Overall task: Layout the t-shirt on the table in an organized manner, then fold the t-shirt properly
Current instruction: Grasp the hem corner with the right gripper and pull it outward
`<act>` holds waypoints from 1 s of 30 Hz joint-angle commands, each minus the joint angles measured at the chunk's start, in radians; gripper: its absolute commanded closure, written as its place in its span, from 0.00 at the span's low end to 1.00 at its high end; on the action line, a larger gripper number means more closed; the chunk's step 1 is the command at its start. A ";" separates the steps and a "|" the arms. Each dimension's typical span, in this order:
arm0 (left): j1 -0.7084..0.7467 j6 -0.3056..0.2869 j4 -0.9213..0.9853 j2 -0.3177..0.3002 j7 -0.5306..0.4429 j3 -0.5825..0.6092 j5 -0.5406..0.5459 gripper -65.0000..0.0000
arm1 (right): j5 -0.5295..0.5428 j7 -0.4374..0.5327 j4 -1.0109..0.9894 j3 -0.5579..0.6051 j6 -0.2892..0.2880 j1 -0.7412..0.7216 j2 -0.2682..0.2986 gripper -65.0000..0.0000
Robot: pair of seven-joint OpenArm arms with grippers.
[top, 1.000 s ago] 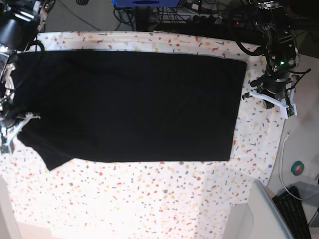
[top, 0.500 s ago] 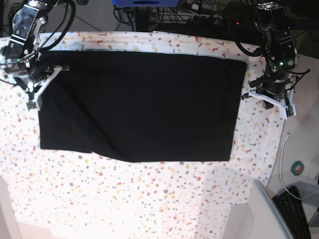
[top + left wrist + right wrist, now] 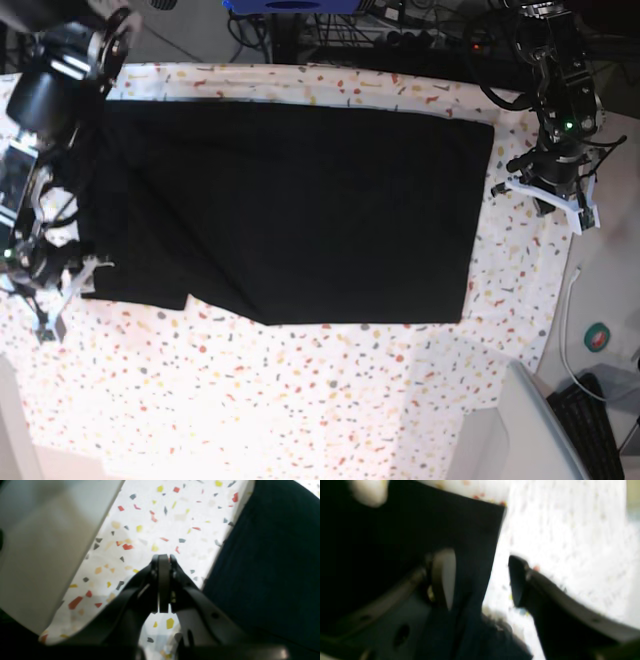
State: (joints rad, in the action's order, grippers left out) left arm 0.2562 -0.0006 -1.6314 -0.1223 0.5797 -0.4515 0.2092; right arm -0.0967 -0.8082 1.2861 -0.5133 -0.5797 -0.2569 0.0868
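Left gripper [image 3: 163,560]: fingers pressed together, nothing between them, poised over the table [image 3: 160,517] just beside the t-shirt [image 3: 290,210] edge, at the base view's right. Right gripper [image 3: 482,580]: fingers spread apart, straddling the t-shirt's edge at lower left. T-shirt lies spread flat across the table's upper half.

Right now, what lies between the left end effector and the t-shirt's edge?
Only bare speckled table. In the left wrist view the shut left end effector hangs over it, with the t-shirt off to one side.
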 commanded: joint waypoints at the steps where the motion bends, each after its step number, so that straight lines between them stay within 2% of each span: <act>1: -0.007 0.000 -0.016 -0.009 -0.023 -0.002 0.000 1.00 | 0.013 0.052 -0.096 -0.005 -0.001 -0.057 0.032 0.50; 4: 0.027 0.000 -0.023 -0.009 -0.023 -0.003 0.000 1.00 | 0.013 0.224 -0.376 -0.003 0.000 -0.163 0.104 0.51; 7: 0.028 0.000 -0.020 -0.009 -0.023 -0.003 0.000 1.00 | 0.013 0.372 -0.543 0.003 0.016 -0.223 0.155 0.51; 10: 0.030 0.000 -0.017 -0.009 -0.023 -0.003 0.000 1.00 | 0.013 0.453 -0.642 0.003 0.139 -0.256 0.192 0.51; 12: 0.033 0.000 -0.016 -0.009 -0.023 -0.003 0.000 1.00 | 0.013 0.493 -0.681 0.003 0.197 -0.258 0.199 0.51; 20: 0.032 0.000 -0.023 -0.009 -0.023 -0.003 0.000 1.00 | 0.013 0.548 -0.787 0.003 0.201 -0.252 0.192 0.50; 24: 0.032 0.000 -0.017 -0.009 -0.023 -0.003 0.000 1.00 | 0.013 0.614 -0.831 0.003 0.201 -0.255 0.190 0.50; 30: 0.042 0.000 -0.016 -0.030 -0.025 -0.003 0.002 1.00 | 0.013 0.623 -0.856 0.003 0.203 -0.255 0.190 0.50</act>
State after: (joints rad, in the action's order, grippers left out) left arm 0.3023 -0.0010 -1.6321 -0.1413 0.5728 -0.4511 0.2111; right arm -0.0872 -0.1913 0.4210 -0.5102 -0.3740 -0.4866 0.2626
